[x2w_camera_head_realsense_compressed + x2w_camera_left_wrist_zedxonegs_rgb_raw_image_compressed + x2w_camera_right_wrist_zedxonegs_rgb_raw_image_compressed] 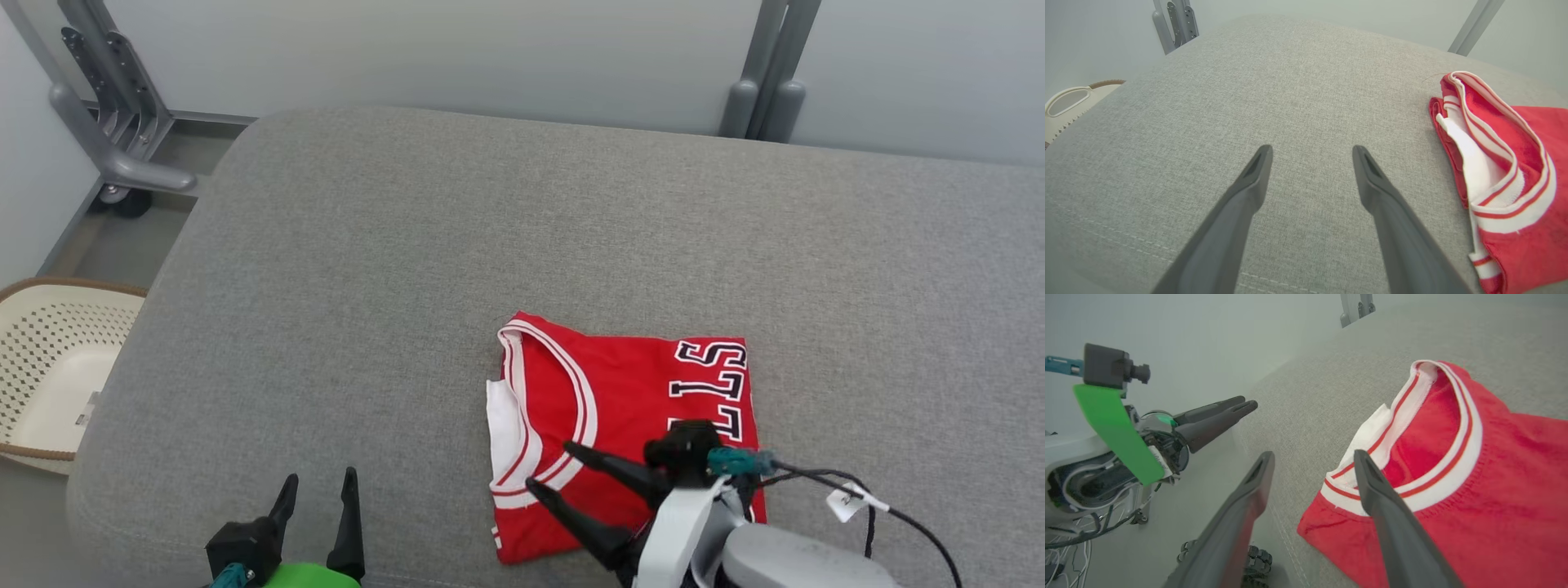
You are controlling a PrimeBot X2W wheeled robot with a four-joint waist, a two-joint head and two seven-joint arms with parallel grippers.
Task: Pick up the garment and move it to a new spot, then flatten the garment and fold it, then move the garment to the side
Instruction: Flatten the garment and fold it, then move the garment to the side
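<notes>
- Head view, and the folded red sleeveless jersey with white-and-red trim and dark lettering [637,392] lies flat on the wide grey fabric cushion [490,229], towards the near edge and right of centre.
- Right hand [549,465] is over the jersey's white-banded collar end, its two dark fingers spread wide and gripping nothing. Whether they touch the cloth, I cannot tell.
- Right wrist view: one finger crosses the collar band, and the other sits over bare cushion just beside the jersey's edge.
- Left hand [320,478] hangs at the cushion's near edge, well apart from the jersey, fingers spread too and empty.
- Left wrist view has bare grey weave between those fingers, with the jersey off to one side.
- Off the cushion's left end, a cream perforated plastic basket with a brown rim [49,343] stands on the floor, and grey metal frame legs [114,139] rise behind it.
</notes>
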